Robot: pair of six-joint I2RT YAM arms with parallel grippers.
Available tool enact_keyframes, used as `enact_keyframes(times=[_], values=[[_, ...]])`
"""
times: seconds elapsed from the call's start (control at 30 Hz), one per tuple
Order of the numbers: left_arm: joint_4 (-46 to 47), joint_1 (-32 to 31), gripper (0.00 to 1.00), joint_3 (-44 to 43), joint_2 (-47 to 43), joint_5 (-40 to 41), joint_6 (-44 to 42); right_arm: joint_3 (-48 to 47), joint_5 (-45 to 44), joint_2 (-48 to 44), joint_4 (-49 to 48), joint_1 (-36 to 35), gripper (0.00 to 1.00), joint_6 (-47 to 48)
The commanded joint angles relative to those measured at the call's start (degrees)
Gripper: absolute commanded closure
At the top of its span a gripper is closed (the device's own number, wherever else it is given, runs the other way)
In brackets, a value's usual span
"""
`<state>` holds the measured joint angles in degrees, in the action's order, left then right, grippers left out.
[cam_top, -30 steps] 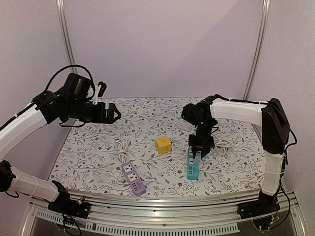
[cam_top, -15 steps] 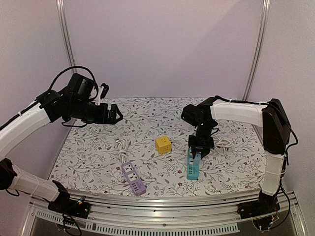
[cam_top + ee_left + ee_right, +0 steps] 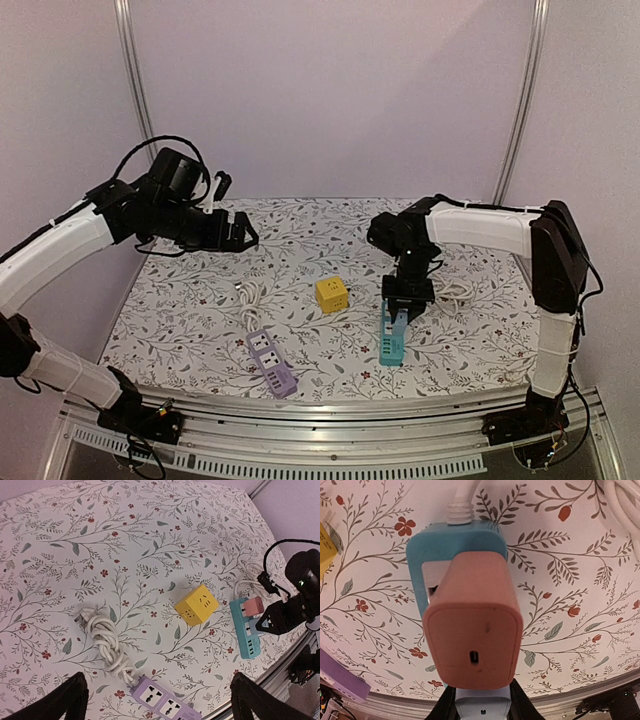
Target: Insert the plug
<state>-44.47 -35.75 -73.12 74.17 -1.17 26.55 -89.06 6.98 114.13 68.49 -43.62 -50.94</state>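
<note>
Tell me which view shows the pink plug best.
Right wrist: the plug fills the frame, close up, over the end of the teal strip. The left wrist view shows it small and far off at the strip's end. From the top camera, the right gripper hides most of it.

Light blue plug (image 3: 472, 640) in the right tool (image 3: 481, 702): smooth matt plastic. Just beyond the tool, the teal power strip (image 3: 455, 542) shows a soft plastic sheen, and the worktop (image 3: 570, 605) beneath looks matt, flower-printed.
</note>
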Motion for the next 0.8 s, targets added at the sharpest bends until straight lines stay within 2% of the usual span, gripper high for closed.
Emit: enact_keyframes(times=[0.0, 0.4, 0.77], values=[[0.9, -0.3, 0.01, -2.2, 1.2, -1.2, -0.3, 1.6, -2.4, 8.3, -3.2, -0.4, 1.00, 1.1], [-0.8, -1.2, 0.02, -6.1, 3.0, -0.2, 0.6, -12.1, -9.7, 13.8, 1.4, 8.5, 1.00, 7.6], [-2.6, -3.5, 0.02, -5.8, 2.0, 1.0, 2.7, -22.7, -12.0, 20.7, 2.2, 15.7, 1.00, 13.0]])
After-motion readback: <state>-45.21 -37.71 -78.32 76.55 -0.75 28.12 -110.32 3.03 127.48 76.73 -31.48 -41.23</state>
